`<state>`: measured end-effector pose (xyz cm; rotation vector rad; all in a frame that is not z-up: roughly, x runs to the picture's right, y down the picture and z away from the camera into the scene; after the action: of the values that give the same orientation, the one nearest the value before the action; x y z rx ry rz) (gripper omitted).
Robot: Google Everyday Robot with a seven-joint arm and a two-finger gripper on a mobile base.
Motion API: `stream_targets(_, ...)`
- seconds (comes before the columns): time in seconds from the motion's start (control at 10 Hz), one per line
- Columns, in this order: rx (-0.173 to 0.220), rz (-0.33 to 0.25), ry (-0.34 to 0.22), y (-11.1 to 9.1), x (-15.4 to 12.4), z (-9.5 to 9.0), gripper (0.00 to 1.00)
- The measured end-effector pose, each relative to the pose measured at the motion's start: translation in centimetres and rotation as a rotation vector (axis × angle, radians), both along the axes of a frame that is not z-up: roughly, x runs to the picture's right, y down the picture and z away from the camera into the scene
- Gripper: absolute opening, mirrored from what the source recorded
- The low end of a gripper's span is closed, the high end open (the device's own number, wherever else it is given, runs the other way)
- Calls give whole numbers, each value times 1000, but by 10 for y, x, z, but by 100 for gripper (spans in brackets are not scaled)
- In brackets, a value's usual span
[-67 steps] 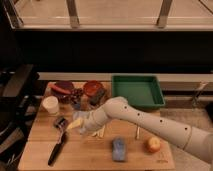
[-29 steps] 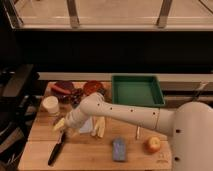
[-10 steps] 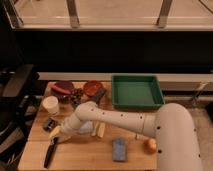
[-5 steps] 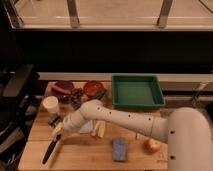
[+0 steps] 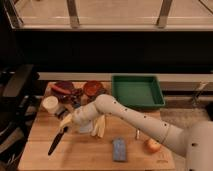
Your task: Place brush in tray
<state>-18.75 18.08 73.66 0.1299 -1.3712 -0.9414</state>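
Note:
The brush (image 5: 56,142) is a slim black stick that slants down to the left over the wooden table's left side. My gripper (image 5: 67,123) is at its upper end, the head end, and is shut on it. The head itself shows just beyond the gripper. My white arm (image 5: 125,115) reaches in from the lower right. The green tray (image 5: 136,102) stands at the back right of the table, far to the right of the gripper, with nothing in it.
Two red-brown bowls (image 5: 93,88) and a white cup (image 5: 50,104) stand behind the gripper. Pale yellow sticks (image 5: 99,127) lie under my arm. A blue sponge (image 5: 119,149), a thin fork (image 5: 137,134) and an orange fruit (image 5: 152,145) lie at the front right. A black chair (image 5: 17,90) is at the left.
My gripper has moved across to the brush's head end and closed there. The brush has shifted slightly and its handle now slants a little higher than a second ago.

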Motion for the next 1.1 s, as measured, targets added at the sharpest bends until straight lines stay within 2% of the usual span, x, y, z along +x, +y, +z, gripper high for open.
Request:
stream_targets(0.2,-28,30,46,2,38,15,0)
stream_targets(0.5,-47,74,129,1,92,28,0)
stream_targets(0.6,-44,104,150,-3,112,28,0)
stream_targets(0.8,-13,171,168,-15,146,22,0)
stream_targets(1.1,-8,176,166,-16,148,20,0)
